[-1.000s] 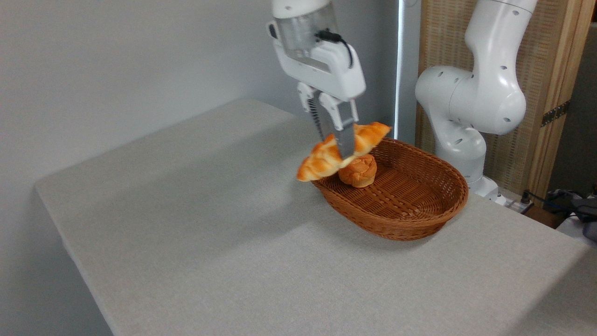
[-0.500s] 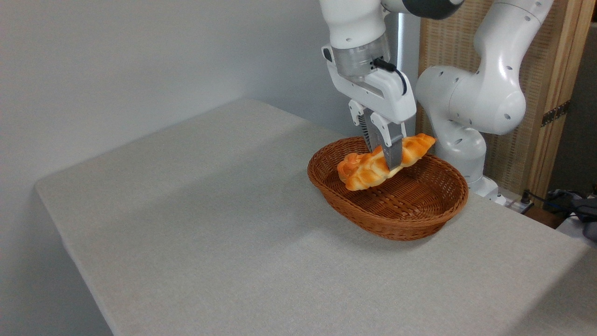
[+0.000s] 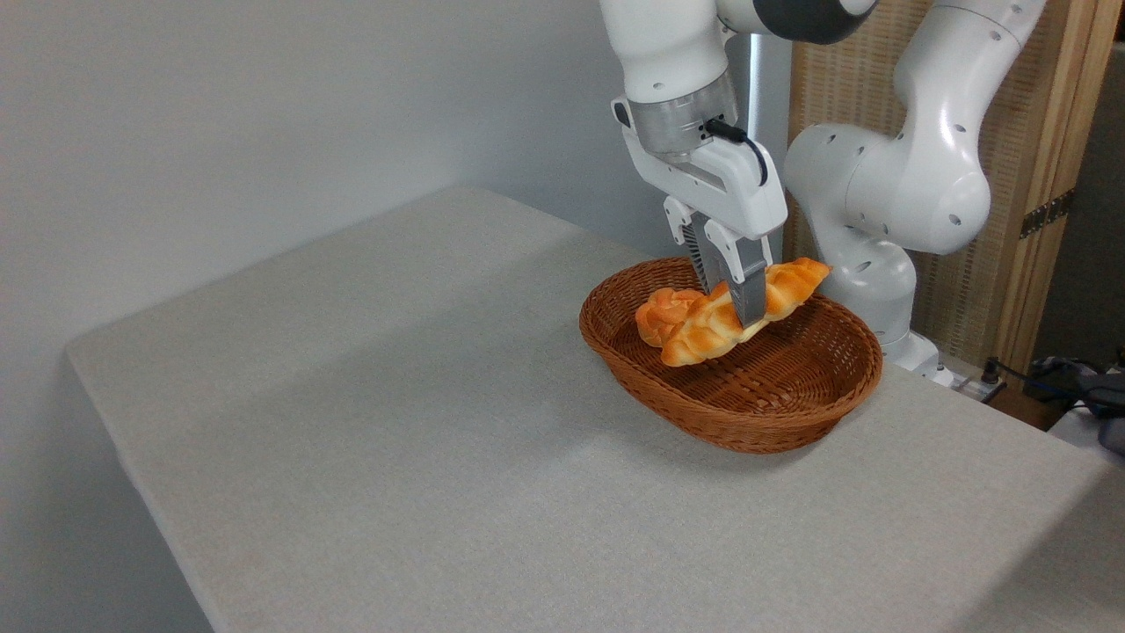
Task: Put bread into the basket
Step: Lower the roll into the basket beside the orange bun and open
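A wide desk [image 3: 395, 457] covered in pale grey woven cloth is seen, and near its far right edge an oval, shallow wicker basket [image 3: 773, 413] with a thick braided reddish-brown rim is set. Above the basket's left half, the claw [image 3: 743, 309] is closed on the middle of the bread [image 3: 703, 330], a long braided golden loaf held tilted, its right tip raised over the rim. A small round orange bun [image 3: 657, 315] lies inside the basket behind the loaf, partly hidden by it.
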You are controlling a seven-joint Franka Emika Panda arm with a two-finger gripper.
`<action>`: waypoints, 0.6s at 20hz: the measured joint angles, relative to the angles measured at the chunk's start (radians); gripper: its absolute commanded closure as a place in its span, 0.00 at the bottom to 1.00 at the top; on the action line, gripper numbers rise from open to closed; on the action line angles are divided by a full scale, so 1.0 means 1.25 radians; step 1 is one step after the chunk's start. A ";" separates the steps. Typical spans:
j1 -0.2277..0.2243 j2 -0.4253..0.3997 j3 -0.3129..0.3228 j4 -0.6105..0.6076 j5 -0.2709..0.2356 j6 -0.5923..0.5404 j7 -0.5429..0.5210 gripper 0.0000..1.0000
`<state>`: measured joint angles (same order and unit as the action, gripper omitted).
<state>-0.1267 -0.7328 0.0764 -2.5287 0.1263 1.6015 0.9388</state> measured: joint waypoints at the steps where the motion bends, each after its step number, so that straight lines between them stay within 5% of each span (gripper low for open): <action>1: -0.002 0.000 0.000 0.000 0.000 0.001 0.000 0.00; 12: -0.007 0.000 0.000 0.000 0.000 0.002 0.000 0.00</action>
<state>-0.1351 -0.7323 0.0764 -2.5288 0.1265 1.6041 0.9387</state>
